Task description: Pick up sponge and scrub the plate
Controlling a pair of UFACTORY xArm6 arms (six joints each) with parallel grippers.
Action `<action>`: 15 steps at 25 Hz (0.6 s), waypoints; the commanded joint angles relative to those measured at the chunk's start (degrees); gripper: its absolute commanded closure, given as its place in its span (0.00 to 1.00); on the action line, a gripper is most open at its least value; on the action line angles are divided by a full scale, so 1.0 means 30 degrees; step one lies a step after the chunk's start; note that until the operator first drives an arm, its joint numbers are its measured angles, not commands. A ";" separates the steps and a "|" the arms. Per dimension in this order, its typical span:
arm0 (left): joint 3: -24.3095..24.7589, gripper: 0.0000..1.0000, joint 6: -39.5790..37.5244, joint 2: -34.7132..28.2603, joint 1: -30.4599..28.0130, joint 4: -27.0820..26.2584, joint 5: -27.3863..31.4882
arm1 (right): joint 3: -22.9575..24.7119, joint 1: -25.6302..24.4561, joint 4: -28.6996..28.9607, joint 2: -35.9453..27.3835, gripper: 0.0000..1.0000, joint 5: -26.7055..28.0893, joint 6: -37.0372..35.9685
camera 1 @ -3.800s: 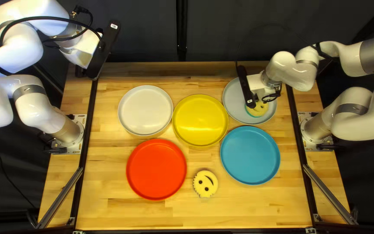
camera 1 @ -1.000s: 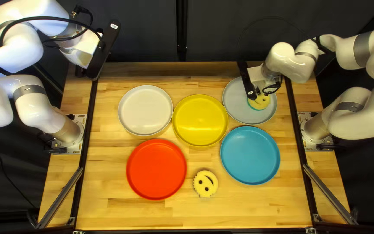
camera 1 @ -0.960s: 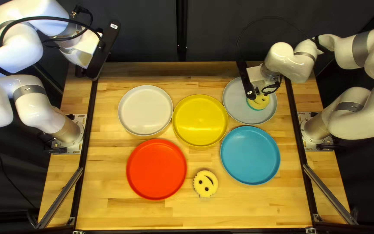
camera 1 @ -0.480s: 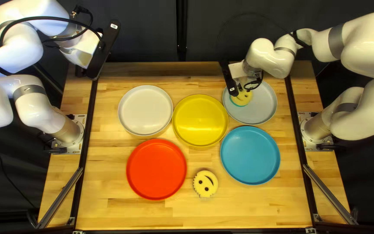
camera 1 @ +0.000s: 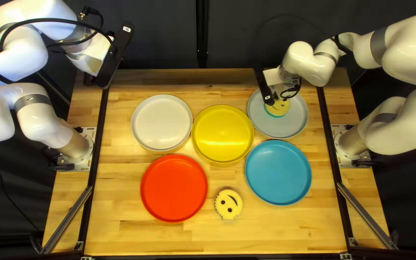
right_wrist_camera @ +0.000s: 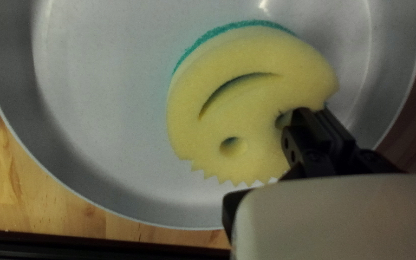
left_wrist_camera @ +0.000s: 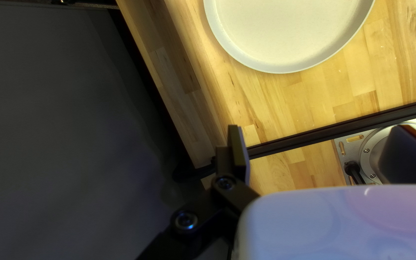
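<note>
R gripper (camera 1: 267, 90) clamps sponge (camera 1: 281, 108) on gray plate (camera 1: 292, 126), w/ yel. plate (camera 1: 223, 132), blue plate (camera 1: 278, 172) beside (L gripper (camera 1: 114, 57) spread).

Robotics lab or test bench | 2 white robot arms (camera 1: 22, 50), 1 each side | bolted metal base plates (camera 1: 82, 166) | trailing black cable (camera 1: 49, 20) | wooden table (camera 1: 121, 236), black rails (camera 1: 98, 144) | dark curtain (camera 1: 162, 29) behind

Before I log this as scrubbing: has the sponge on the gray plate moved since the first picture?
Yes: against the gray plate, the sponge has shifted up and left in the top left view.
</note>
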 commanded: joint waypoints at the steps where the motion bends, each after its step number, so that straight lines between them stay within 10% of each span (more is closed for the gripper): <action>1: 0.0000 0.00 0.0000 0.0000 0.0000 0.0000 0.0000 | 0.0399 -0.0576 0.0083 -0.0603 1.00 0.0424 -0.0394; 15: 0.0000 0.00 0.0000 0.0000 0.0000 0.0000 0.0000 | -0.3709 0.1845 0.0304 0.3555 1.00 -0.0224 0.0850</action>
